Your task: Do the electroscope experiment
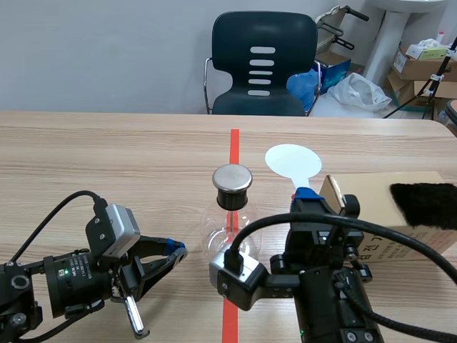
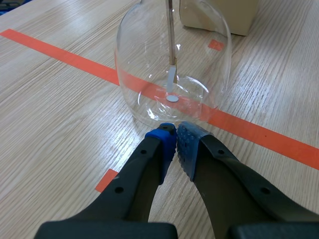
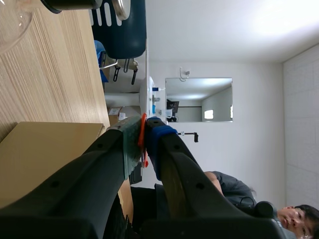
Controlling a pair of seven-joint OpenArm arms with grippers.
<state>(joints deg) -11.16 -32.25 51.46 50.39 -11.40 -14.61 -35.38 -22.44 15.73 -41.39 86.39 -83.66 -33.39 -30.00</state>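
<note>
The electroscope (image 1: 230, 211), a clear glass flask with a metal cap (image 1: 233, 177), stands on the red tape line at mid table. In the left wrist view its flask (image 2: 172, 64) shows a rod and a small foil leaf inside. My left gripper (image 1: 176, 249) (image 2: 174, 137) is shut on nothing, its tips right at the flask's base. My right gripper (image 1: 305, 194) (image 3: 143, 138) stands just right of the flask, shut on the handle of a white round paddle (image 1: 293, 160), held flat with its disc toward the table's far side. Only a thin orange edge (image 3: 142, 130) shows between the pads.
A cardboard box (image 1: 378, 196) lies at the right with a piece of black fur (image 1: 426, 205) on it. A dark chair (image 1: 263, 64) stands beyond the far edge, with boxes and bags on the floor behind. A person shows in the right wrist view.
</note>
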